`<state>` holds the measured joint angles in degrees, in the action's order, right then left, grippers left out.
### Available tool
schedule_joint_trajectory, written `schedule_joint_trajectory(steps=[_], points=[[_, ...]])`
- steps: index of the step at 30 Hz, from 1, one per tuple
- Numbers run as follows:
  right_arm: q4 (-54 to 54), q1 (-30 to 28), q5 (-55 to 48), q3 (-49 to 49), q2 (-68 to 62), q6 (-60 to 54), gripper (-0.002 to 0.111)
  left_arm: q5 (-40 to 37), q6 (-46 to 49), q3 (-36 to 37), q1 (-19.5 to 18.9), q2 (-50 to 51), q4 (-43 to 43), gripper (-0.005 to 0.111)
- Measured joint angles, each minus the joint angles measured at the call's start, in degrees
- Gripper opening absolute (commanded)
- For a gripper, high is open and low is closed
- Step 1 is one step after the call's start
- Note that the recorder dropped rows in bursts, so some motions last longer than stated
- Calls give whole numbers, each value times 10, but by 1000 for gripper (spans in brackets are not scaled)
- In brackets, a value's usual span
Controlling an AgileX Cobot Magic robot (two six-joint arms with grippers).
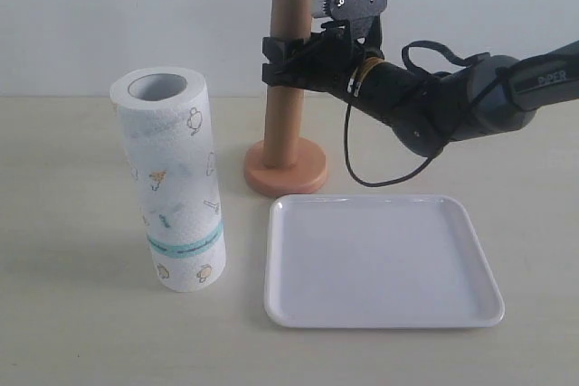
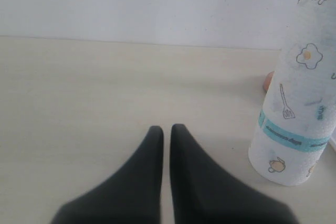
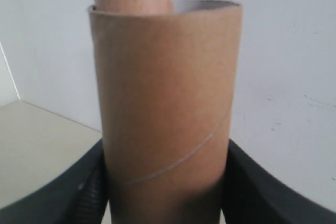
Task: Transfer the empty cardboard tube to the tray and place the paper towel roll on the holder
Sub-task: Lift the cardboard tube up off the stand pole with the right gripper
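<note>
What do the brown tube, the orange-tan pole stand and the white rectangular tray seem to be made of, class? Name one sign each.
Brown hollow tube: matt cardboard; spiral seam, thin wall. Orange-tan pole stand: probably wood, smooth; faint grain on the pole. White rectangular tray: likely plastic; glossy sheen, moulded rounded rim.
</note>
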<state>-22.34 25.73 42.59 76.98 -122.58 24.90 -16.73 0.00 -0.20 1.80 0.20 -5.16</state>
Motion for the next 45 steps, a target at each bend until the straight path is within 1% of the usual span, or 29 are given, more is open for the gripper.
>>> schedule_joint_trajectory(steps=[4, 8, 14, 17, 21, 27, 31, 45], points=[[-20, 0, -10, 1, 26, 5, 0, 0, 0, 0, 0, 0, 0, 4], [-61, 0, -61, 27, 44, 18, 0, 0, 0, 0, 0, 0, 0, 4], [-177, 0, -130, 84, 48, 107, 0, 0, 0, 0, 0, 0, 0, 4], [-231, 0, -197, 103, 67, 161, 0, 0, 0, 0, 0, 0, 0, 4], [-248, 0, -226, 106, 106, 182, 0, 0, 0, 0, 0, 0, 0, 4], [-254, 0, -239, 107, 139, 195, 0, 0, 0, 0, 0, 0, 0, 4], [-282, 0, -259, 107, 158, 233, 0, 0, 0, 0, 0, 0, 0, 4], [-294, 2, -272, 108, 208, 269, 0, 0, 0, 0, 0, 0, 0, 4]])
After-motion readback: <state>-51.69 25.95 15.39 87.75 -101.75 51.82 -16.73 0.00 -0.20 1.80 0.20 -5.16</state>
